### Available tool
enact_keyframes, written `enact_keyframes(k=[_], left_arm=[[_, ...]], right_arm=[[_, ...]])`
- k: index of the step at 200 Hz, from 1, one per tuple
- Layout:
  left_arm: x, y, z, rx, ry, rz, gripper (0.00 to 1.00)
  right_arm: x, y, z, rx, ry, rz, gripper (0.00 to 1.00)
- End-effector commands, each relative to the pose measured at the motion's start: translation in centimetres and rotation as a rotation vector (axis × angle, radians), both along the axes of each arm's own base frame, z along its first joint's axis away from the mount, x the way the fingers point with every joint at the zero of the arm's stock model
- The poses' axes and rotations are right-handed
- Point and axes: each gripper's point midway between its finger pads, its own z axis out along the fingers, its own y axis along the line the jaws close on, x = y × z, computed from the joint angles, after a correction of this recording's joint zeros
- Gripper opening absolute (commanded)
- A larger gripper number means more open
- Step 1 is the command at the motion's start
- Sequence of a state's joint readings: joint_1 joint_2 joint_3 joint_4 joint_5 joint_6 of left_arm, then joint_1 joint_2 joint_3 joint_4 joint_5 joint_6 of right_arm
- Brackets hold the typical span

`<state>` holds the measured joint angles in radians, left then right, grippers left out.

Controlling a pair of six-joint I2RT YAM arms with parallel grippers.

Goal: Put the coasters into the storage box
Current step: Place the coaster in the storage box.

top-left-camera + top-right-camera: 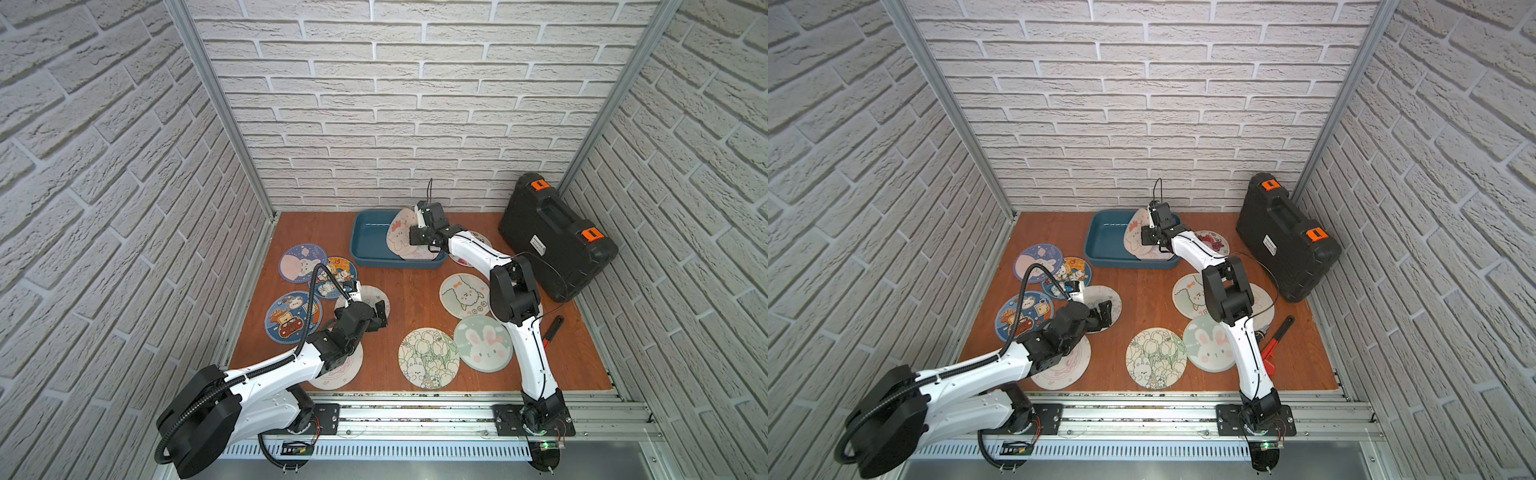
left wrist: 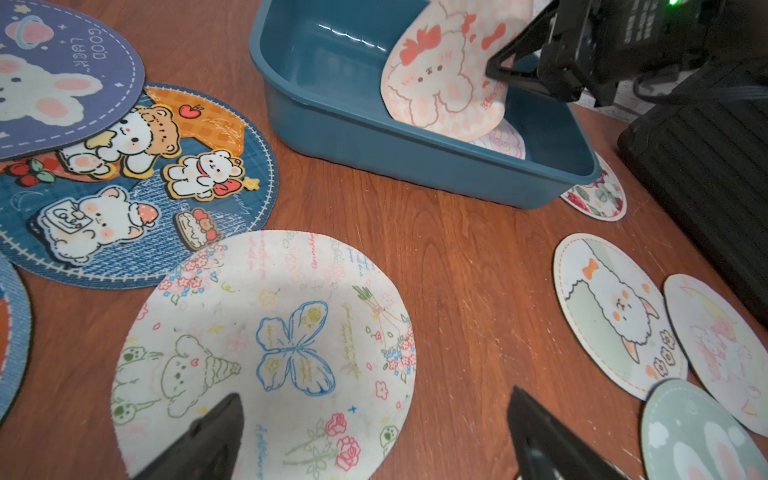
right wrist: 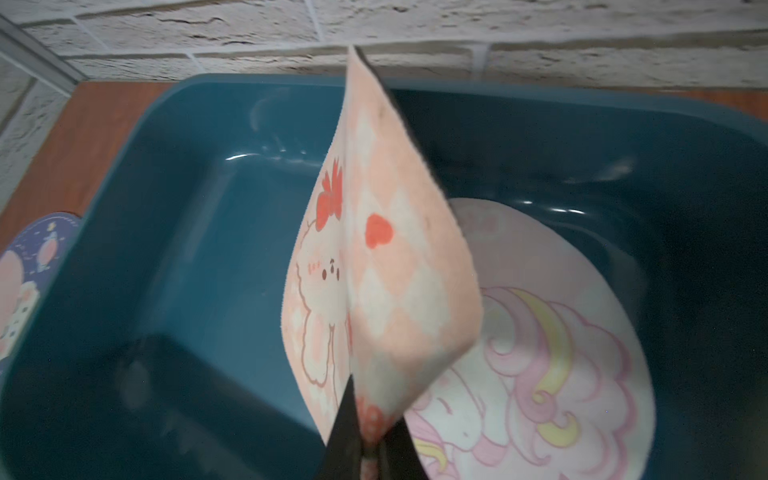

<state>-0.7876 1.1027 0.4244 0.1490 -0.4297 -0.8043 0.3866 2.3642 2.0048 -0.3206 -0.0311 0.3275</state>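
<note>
R gripper [image 3: 370,432] is clamped on the edge of the pink checked round fabric coaster [image 3: 374,291] w/ a bunny print. The coaster hangs nearly upright and creased down the middle, over the shallow teal plastic storage box [image 2: 374,153]. Its free edge sits inside the box walls. Can't tell if it touches the floor. A pale unicorn-print round coaster [image 3: 540,332] lies flat in the box, just beside the hanging one.

So I judge the step in hand is the drop. To do it well I'd:
- lower the wrist until the free edge meets the box floor.
- tilt so the printed face folds down flat, pref. onto the unicorn one, so the stack stays compact.
- part the jaws only then, since a release from height lets a floppy mat prop against a wall.
- lift straight up and clear the rim before swinging out.

L gripper [image 2: 374,415] has its jaws wide apart and holds nothing. It hovers over the white butterfly-and-flower round coaster [image 2: 270,332] on the wooden worktop [image 1: 407,299], which looks like the next pick. L shouldn't head for the box until R is out.

Other printed coasters [image 1: 428,357] lie scattered on the worktop, some overlapping, so most of the job is left.
</note>
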Motion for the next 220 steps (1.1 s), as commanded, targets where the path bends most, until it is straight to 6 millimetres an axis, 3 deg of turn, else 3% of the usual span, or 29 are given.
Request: enact_keyframes(k=[1, 55, 98, 120, 179, 220], left_arm=[[0.8, -0.3, 1.0, -0.006, -0.022, 0.003, 0.98], [1.2, -1.0, 0.8, -0.006, -0.012, -0.01, 0.98], [1.3, -1.1, 0.6, -0.007, -0.01, -0.01, 0.98], [1.4, -1.1, 0.6, -0.01, -0.012, -0.007, 0.98], [1.5, -0.4, 0.3, -0.001, 0.002, 0.023, 0.98], [1.7, 0.3, -0.3, -0.007, 0.019, 0.053, 0.98]], right_arm=[[0.6, -1.7, 0.2, -0.052, -0.008, -0.069, 0.06], [0.2, -2.4, -1.0, -0.077, 0.033, -0.079, 0.15], [-0.1, -2.6, -0.5, -0.085, 0.029, -0.066, 0.41], [-0.4, -3.0, 0.1, -0.093, 0.018, -0.069, 0.49], [-2.6, -5.4, 2.6, -0.147, -0.007, -0.102, 0.53], [-5.4, -4.9, 4.8, -0.094, -0.049, -0.025, 0.54]])
